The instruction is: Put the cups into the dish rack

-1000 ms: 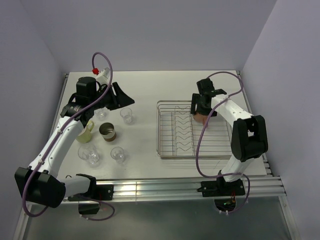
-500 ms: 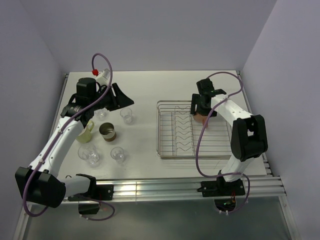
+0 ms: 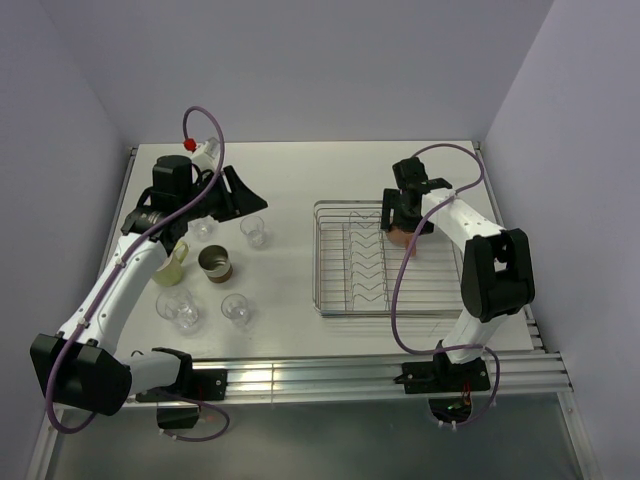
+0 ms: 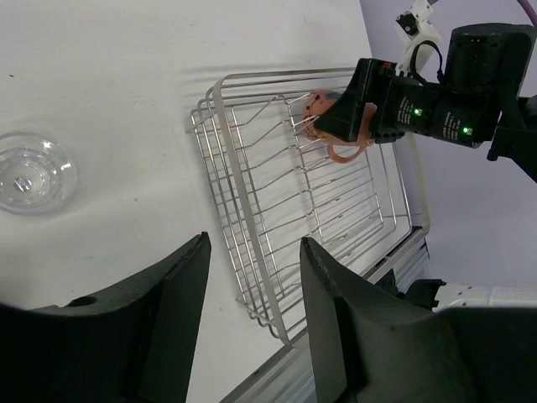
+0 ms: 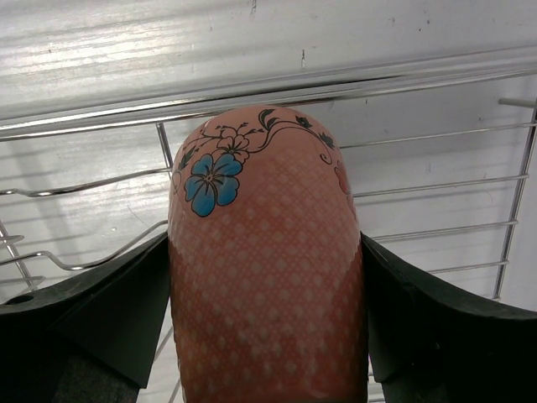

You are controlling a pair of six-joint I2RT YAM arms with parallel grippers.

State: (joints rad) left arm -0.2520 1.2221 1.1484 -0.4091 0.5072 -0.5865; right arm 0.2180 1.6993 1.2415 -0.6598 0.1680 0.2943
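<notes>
Two arms: R gripper [image 3: 403, 228] clamps pink mug [image 5: 267, 252] at dish rack [image 3: 317, 260] far end; L gripper [image 4: 254, 243] spread, empty.

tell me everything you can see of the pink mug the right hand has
The pink mug looks like glazed ceramic: salmon-pink with a fine pale dot pattern, a blue flower and black vine scrolls. The left wrist view shows a loop handle. The right hand grips it, a black finger on each side. It is held over the far part of the dish rack; whether it touches the wires cannot be told.
</notes>
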